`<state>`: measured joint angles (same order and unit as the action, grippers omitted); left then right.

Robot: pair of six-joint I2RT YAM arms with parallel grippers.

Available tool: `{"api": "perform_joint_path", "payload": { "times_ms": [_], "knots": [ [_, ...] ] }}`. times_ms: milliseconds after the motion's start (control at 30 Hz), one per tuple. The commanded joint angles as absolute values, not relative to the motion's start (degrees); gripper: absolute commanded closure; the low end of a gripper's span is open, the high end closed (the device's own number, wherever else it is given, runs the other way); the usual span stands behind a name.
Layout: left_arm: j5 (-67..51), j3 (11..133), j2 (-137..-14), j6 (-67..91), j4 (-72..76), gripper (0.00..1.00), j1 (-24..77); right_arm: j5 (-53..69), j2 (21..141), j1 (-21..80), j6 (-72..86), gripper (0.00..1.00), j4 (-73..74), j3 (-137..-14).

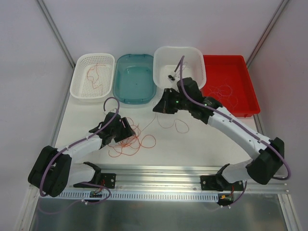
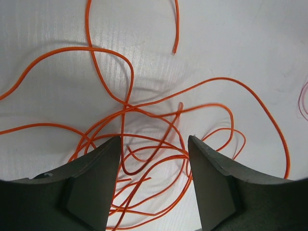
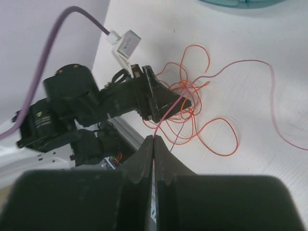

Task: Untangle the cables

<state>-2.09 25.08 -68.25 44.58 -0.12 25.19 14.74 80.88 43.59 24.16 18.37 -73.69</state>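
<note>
A tangle of thin orange cables lies on the white table in front of the left arm. My left gripper is open just above it. In the left wrist view the jaws straddle several crossing orange loops without closing on them. My right gripper is raised behind the tangle. In the right wrist view it is shut on one pale pink cable, which rises from the pile, arcs away and trails down to the right. The orange tangle lies beyond it, beside the left gripper.
Four containers line the back: a white basket holding red cables, a teal tray, a white basket, and a red tray holding thin cables. A metal rail runs along the near edge.
</note>
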Motion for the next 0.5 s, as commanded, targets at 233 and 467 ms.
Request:
{"api": "perform_joint_path", "payload": {
  "times_ms": [233, 467],
  "knots": [
    [2.5, 23.1, -70.9, 45.3, -5.2, 0.41, 25.6, 22.5, 66.1, 35.0, 9.4, 0.99, 31.1, -84.9],
    [1.5, 24.3, -68.9, 44.7, -6.1, 0.39, 25.5, 21.1, 63.7, 30.4, 5.7, 0.99, 34.4, -82.2]
  ]
}}
